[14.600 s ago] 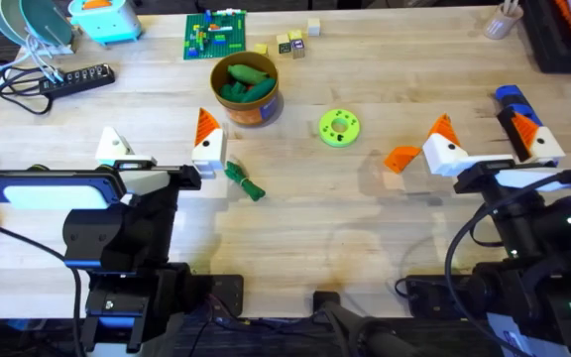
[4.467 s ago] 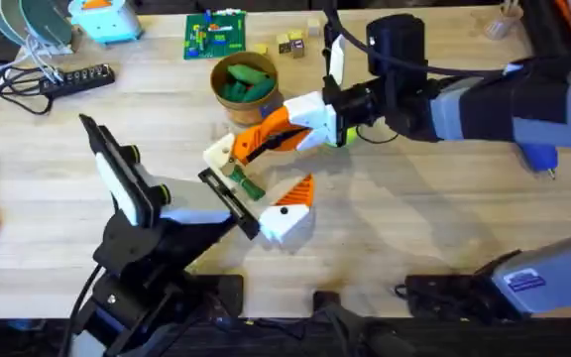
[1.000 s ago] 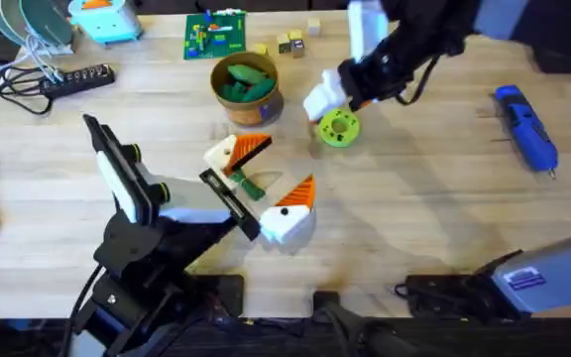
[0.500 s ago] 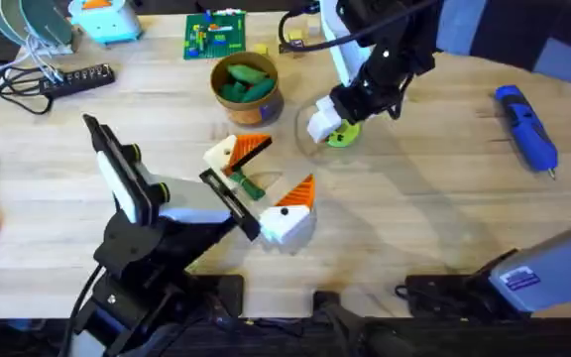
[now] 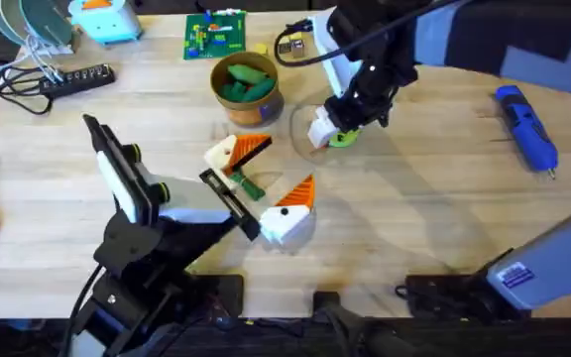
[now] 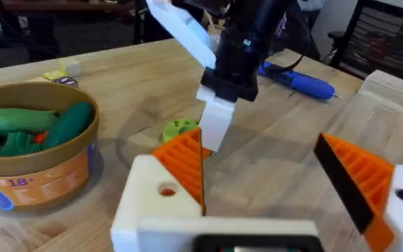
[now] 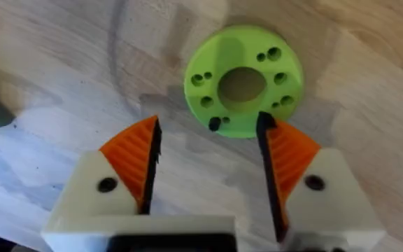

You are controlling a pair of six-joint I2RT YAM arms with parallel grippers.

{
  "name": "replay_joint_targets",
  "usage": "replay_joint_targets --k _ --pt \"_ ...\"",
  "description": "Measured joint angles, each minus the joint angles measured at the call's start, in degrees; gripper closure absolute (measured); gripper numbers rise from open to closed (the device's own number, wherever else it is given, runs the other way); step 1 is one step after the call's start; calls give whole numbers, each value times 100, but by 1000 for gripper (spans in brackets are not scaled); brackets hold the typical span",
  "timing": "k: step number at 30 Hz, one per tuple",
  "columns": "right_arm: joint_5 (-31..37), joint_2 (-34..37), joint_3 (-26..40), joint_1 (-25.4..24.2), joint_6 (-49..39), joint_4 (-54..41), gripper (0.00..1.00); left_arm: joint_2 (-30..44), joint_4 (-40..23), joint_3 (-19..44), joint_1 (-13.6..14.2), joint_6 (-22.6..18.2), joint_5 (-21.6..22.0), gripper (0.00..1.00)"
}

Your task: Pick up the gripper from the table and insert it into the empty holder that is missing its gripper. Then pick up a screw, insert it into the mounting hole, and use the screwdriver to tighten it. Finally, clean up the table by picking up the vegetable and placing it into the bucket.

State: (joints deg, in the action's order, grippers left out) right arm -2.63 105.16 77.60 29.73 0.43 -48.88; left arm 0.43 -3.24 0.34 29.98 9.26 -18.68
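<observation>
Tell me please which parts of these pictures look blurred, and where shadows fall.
Overhead view: the right arm's upper part is large, dark and blurred near the top. Right wrist view: the green disc is sharp, with a soft shadow beside it on the wood. Left wrist view: the bucket is soft, the background chairs blurred.

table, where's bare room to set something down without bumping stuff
Bare wood lies between the lime-green disc and the blue screwdriver, and along the near edge right of the white block with an orange tip. It is crowded around the bucket, the holder and the vegetable.
</observation>
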Motion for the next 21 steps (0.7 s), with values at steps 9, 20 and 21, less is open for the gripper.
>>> replay_joint_targets --k 9,20,21 --pt "81 125 -2 132 64 32 497 -2 2 0 0 0 0 8" --pt "311 125 -2 139 241 97 632 0 0 0 0 -1 0 8" --pt "322 125 -2 139 249 105 668 -1 0 0 0 0 0 8"
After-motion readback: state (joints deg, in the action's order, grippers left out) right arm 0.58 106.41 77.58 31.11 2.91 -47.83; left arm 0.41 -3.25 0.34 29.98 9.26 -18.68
